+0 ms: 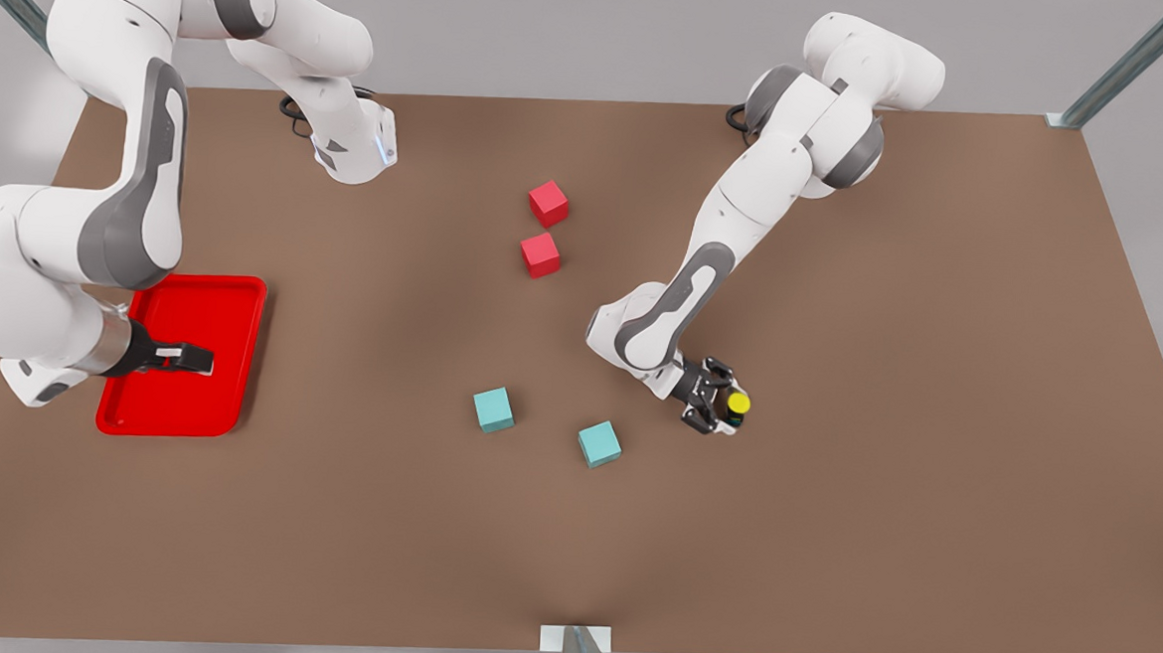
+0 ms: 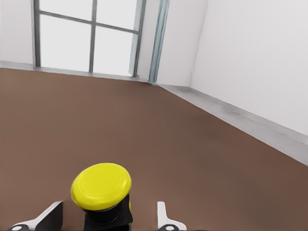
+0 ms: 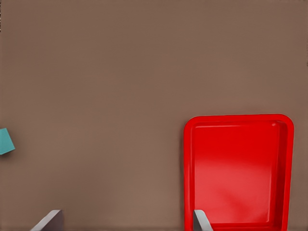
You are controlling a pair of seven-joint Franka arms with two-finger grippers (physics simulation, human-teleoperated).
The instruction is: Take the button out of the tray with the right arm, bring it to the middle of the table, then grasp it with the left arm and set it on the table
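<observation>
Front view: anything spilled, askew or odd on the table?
Nothing stands out. The button sits upright between the left pincer's open fingers, near the teal cubes. The tray lies flat with the right pincer over it. The red cubes sit square on the table.

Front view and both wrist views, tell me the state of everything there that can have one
button: upright, yellow cap up, between the left gripper's fingers
left gripper: at the button, fingers standing apart from it
right gripper: over the tray, open, holding nothing
tray: flat on the table, nothing in it
teal cubes: apart on the table
red cubes: apart on the table
</observation>
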